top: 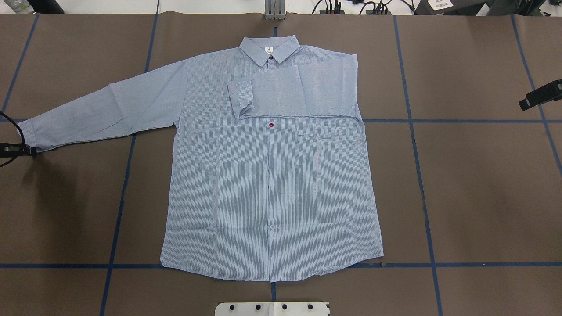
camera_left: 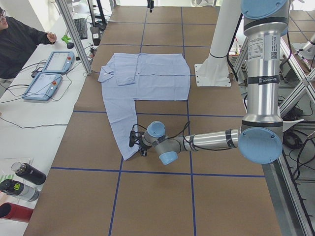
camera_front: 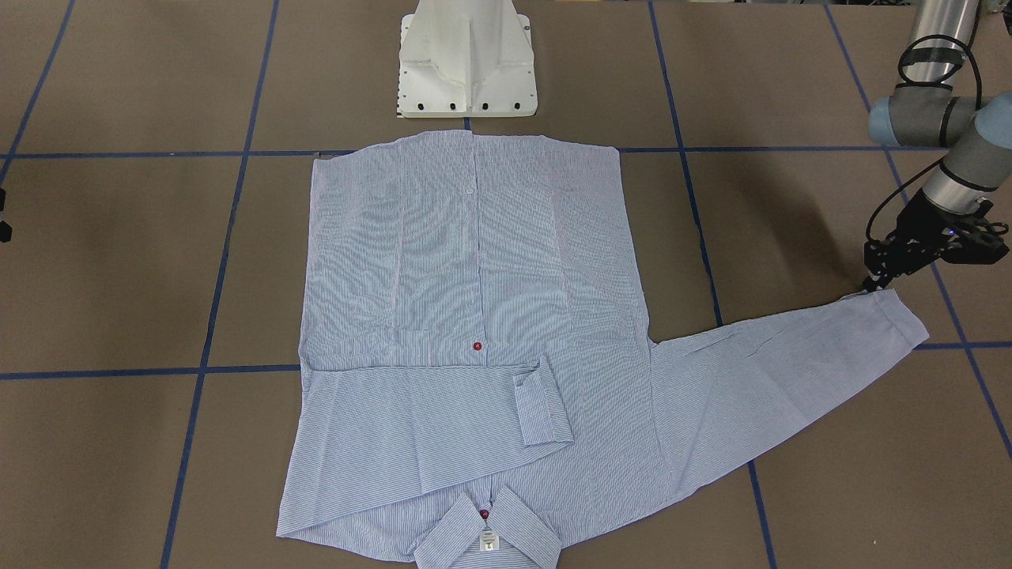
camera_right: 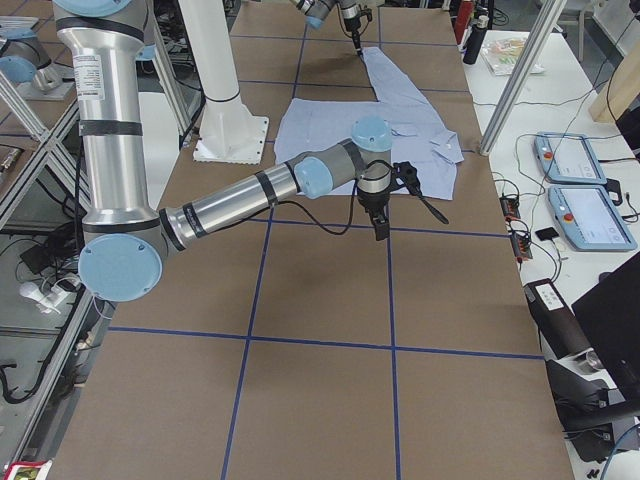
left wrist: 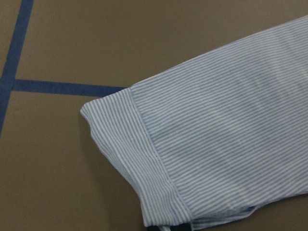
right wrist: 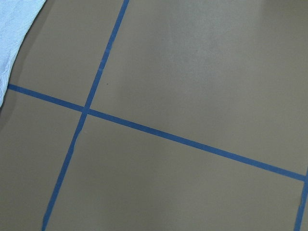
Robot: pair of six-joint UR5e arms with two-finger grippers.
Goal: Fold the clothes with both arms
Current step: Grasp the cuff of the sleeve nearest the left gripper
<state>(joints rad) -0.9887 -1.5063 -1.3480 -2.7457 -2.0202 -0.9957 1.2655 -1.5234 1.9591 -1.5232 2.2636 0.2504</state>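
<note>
Striped shirt (top: 272, 184) flat mid-frame on brown surface (top: 474, 184). Left claw (top: 33, 152) at outstretched cuff (top: 35, 131) edge, far left. Right claw (top: 526, 104) well apart, far right. Left claw nearly closed, right claw open.

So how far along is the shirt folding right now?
Done: one sleeve is folded across the chest of the shirt. In hand: the left gripper is at the cuff of the other sleeve, which lies stretched out; a grip isn't clear. The right gripper is over the table, away from the shirt. Left: that sleeve and the body folds.
</note>
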